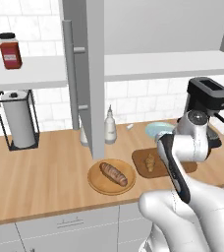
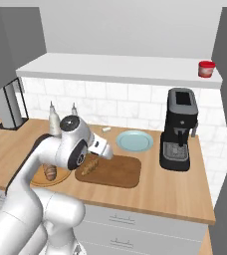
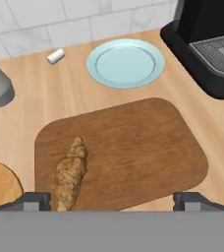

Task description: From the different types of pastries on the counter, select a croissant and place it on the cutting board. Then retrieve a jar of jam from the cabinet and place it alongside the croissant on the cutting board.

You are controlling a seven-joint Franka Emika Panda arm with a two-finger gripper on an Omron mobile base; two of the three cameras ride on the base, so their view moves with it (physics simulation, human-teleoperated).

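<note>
Croissant (image 3: pixel 70 172): we see it lying on the cutting board (image 3: pixel 133 147), at the lower left of the hand view. It touches the board and sits near the board's left edge.
Which way it points: its long side runs from the bottom of the hand view up and a little to the right – one thin tip points up toward the blue plate (image 3: pixel 126 63).
Gripper (image 3: pixel 112 201): the two dark tips sit far apart at the bottom of the hand view, so the fingers are spread wide and hold nothing.
Step now: we think the croissant part is done – next comes the jam.
Jar of jam (image 2: pixel 205 68): small, with a red top, on the white shelf (image 2: pixel 120 69) at the upper right of the right base view, well apart from the gripper.
How to do it well: we should lift straight up first so we don't bump the croissant, then reach high and keep away from the coffee machine (image 2: pixel 179 128) under the shelf.
Room on the board: the right half is bare wood, a good spot for the jar.
</note>
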